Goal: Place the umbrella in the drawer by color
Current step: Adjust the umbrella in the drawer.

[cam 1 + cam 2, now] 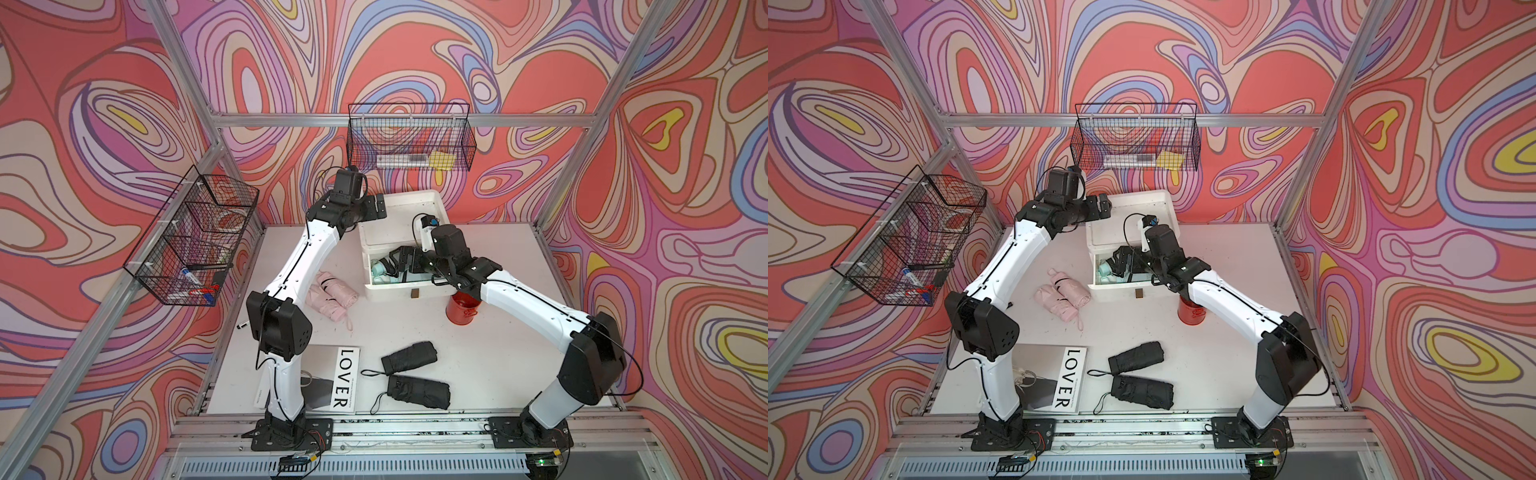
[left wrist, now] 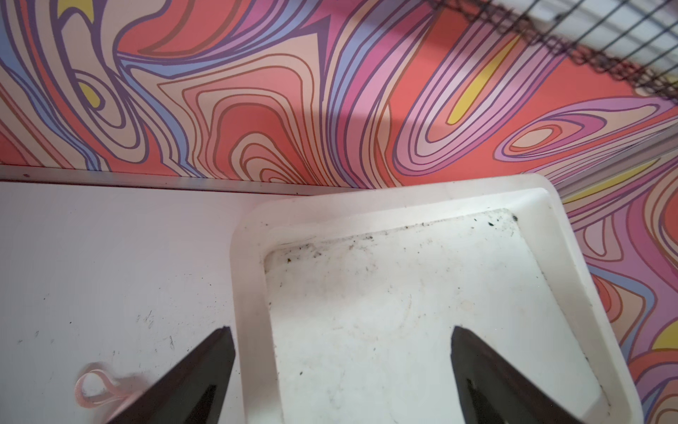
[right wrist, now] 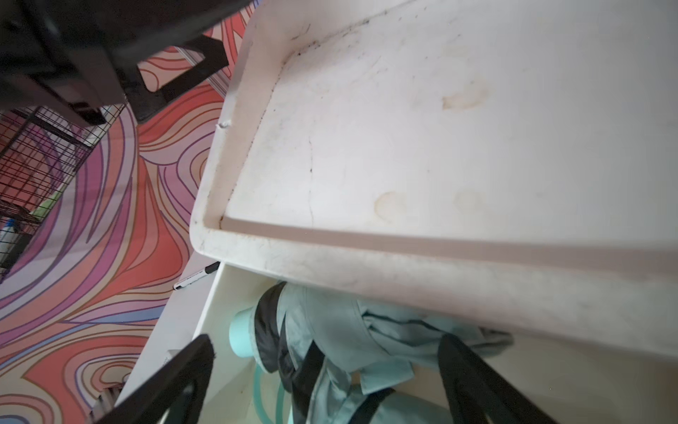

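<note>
Mint-green folded umbrella [image 3: 337, 323], crumpled, black-strapped, lying in the open white drawer [image 1: 390, 291]. Long axis across the drawer, handle end toward its left wall. Right arm reaching forward, wrist tipped down, right gripper [image 3: 328, 341] released, straddling the umbrella. Over the top tray [image 2: 403, 194], left gripper [image 2: 341, 330] spread wide.

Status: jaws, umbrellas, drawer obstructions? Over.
Left gripper jaws open above cabinet top. Right gripper jaws open over teal umbrella in open drawer. Pink umbrellas, black umbrellas on table. Red cup beside drawer.
</note>
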Action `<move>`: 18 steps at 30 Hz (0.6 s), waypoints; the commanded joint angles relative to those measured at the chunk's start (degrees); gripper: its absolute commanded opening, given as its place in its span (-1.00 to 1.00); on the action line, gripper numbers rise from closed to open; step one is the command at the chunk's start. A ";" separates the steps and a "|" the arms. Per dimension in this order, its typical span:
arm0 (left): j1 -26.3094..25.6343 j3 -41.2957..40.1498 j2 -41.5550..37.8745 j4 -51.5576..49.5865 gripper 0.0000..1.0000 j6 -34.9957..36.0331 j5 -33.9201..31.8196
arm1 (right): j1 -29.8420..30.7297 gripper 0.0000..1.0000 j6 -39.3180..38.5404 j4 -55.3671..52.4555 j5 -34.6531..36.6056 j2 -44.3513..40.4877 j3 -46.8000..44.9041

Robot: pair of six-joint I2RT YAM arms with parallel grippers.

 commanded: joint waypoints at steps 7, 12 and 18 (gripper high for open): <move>0.28 2.60 2.78 -4.76 0.68 1.63 -8.55 | 14.46 0.96 -5.10 -13.16 20.43 -12.34 -5.64; 0.25 5.07 5.26 -7.32 0.35 0.89 -11.21 | 19.97 0.97 3.17 -6.16 21.36 -16.66 -15.23; 0.24 6.41 7.90 -8.81 -0.26 -1.10 -9.54 | 20.84 0.91 9.18 6.11 25.86 -16.63 -24.21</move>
